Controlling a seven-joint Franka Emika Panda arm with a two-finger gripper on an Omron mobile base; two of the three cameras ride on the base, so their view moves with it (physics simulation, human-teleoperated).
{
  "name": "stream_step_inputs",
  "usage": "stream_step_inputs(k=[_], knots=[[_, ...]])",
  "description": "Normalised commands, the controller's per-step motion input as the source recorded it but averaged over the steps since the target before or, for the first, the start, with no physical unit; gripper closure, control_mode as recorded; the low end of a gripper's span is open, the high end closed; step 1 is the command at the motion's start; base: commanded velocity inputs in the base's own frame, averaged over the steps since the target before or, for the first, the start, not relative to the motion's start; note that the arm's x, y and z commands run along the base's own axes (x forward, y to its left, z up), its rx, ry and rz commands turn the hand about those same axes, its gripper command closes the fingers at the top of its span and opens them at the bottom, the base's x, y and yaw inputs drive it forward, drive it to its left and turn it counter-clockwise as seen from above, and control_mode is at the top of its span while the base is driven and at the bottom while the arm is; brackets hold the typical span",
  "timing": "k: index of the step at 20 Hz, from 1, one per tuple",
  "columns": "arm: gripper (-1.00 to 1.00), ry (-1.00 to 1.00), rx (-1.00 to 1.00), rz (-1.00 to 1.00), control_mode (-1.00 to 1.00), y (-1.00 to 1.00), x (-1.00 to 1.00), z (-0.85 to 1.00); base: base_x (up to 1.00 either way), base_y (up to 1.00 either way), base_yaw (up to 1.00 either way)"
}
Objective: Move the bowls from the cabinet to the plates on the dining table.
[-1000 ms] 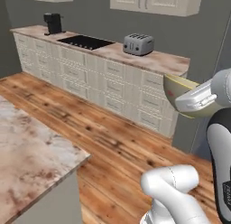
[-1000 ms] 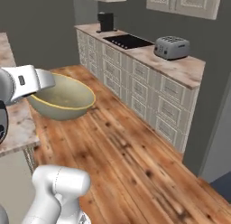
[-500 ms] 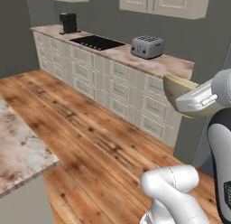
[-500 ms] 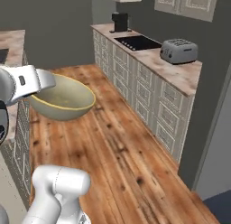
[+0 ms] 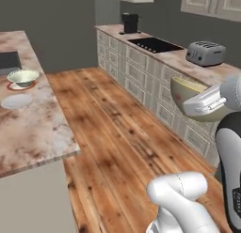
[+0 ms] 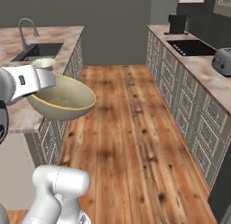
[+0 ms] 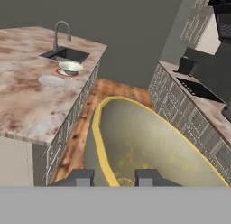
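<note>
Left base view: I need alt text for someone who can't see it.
The hand carries an olive bowl with a yellow rim over the wooden floor. On the stone table at left, a white bowl sits on a red-edged plate beside a bare plate.

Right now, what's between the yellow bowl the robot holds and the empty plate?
In the hand view, bare marbled dining table top lies between the olive-tan bowl and the empty plate.
</note>
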Motion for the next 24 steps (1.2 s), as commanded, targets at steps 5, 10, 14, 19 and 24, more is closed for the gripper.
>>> stream_step_inputs(k=[5, 10, 14, 19, 24], knots=[[1.00, 0.00, 0.00, 0.00, 1.00, 0.00, 0.00, 0.00, 0.23, -0.56, 0.53], [1.00, 0.00, 0.00, 0.00, 1.00, 0.00, 0.00, 0.00, 0.19, -0.75, 0.38], [1.00, 0.00, 0.00, 0.00, 1.00, 0.00, 0.00, 0.00, 0.65, -0.20, 0.59], [1.00, 0.00, 0.00, 0.00, 1.00, 0.00, 0.00, 0.00, 0.96, -0.33, 0.63], [1.00, 0.00, 0.00, 0.00, 1.00, 0.00, 0.00, 0.00, 0.67, -0.61, 0.51]])
